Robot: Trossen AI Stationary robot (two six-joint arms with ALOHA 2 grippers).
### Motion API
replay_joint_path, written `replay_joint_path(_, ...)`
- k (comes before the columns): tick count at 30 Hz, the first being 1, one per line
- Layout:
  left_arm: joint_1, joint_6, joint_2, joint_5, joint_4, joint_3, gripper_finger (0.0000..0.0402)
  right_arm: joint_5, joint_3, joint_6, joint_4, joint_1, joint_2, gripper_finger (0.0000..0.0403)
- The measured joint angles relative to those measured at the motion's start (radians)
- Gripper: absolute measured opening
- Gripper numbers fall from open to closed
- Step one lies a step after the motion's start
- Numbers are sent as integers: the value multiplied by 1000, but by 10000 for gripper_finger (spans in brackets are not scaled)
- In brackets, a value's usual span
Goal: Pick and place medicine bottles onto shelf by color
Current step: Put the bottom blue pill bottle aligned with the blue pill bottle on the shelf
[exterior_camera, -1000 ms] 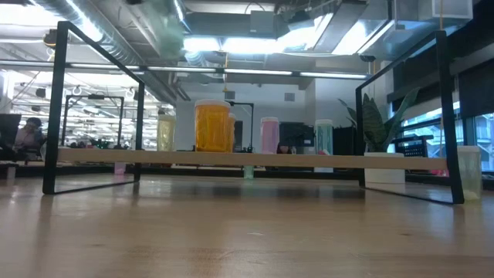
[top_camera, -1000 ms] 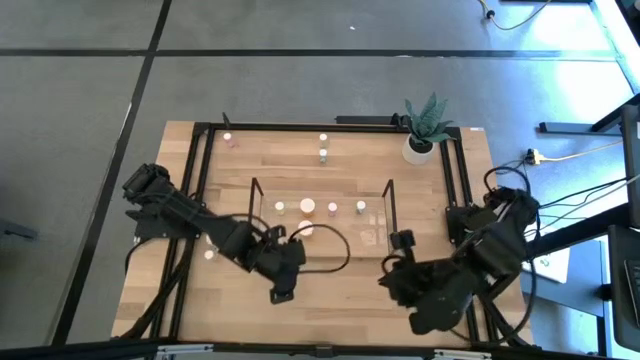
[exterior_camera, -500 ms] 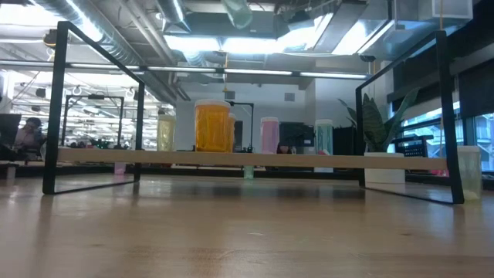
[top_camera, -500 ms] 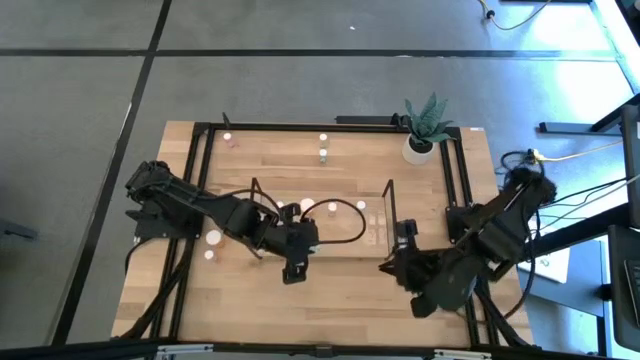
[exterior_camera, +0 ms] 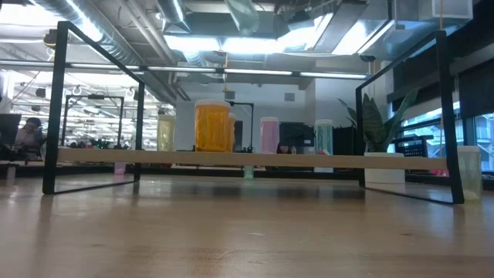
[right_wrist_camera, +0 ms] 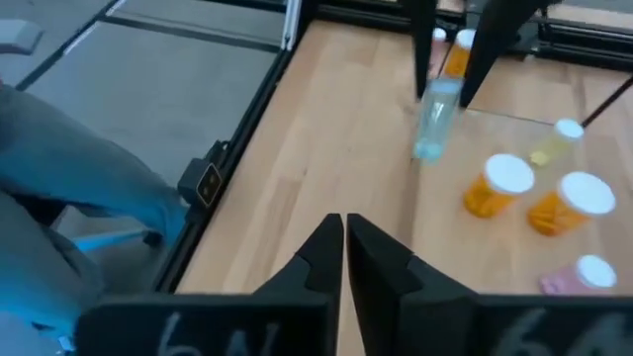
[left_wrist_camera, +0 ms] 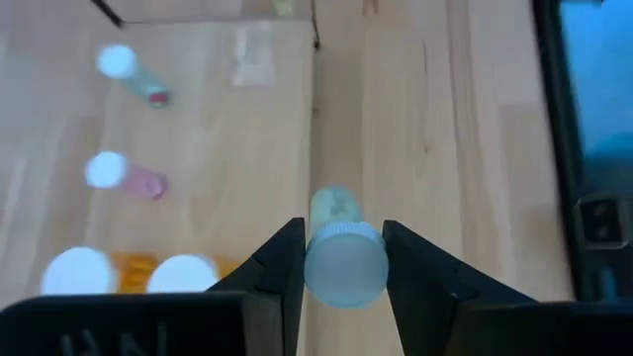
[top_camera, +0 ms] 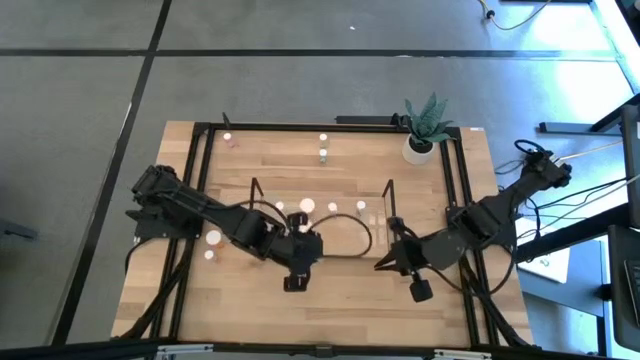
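The left gripper (left_wrist_camera: 336, 259) has shifted a little and is still near the front edge of the clear, dark-framed shelf (top_camera: 388, 205), so placing seems close. Its 2 fingers (left_wrist_camera: 282, 259) pinch a small pale green bottle with a white cap (left_wrist_camera: 341, 259), held above the shelf, where 2 orange bottles (left_wrist_camera: 138, 272) already stand. The right gripper (right_wrist_camera: 343, 252) has moved nearer the shelf's right end, its fingers pressed together and holding nothing.

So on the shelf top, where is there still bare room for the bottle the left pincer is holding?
The shelf is bare along its right end, beyond the green-tinted bottle. Its left and middle are crowded with the two orange bottles and a pink one. The left pincer holds a pale green bottle near the front edge.
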Motion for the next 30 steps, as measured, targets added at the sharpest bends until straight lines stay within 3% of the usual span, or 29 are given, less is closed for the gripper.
replay_joint_path(7,-10,75,123,92,47,0,106,-46,-26,-7,50,4,-1,22)
replay_joint_path(30,-46,81,327,151,78,-1,106,-44,-26,-46,-30,68,3,22)
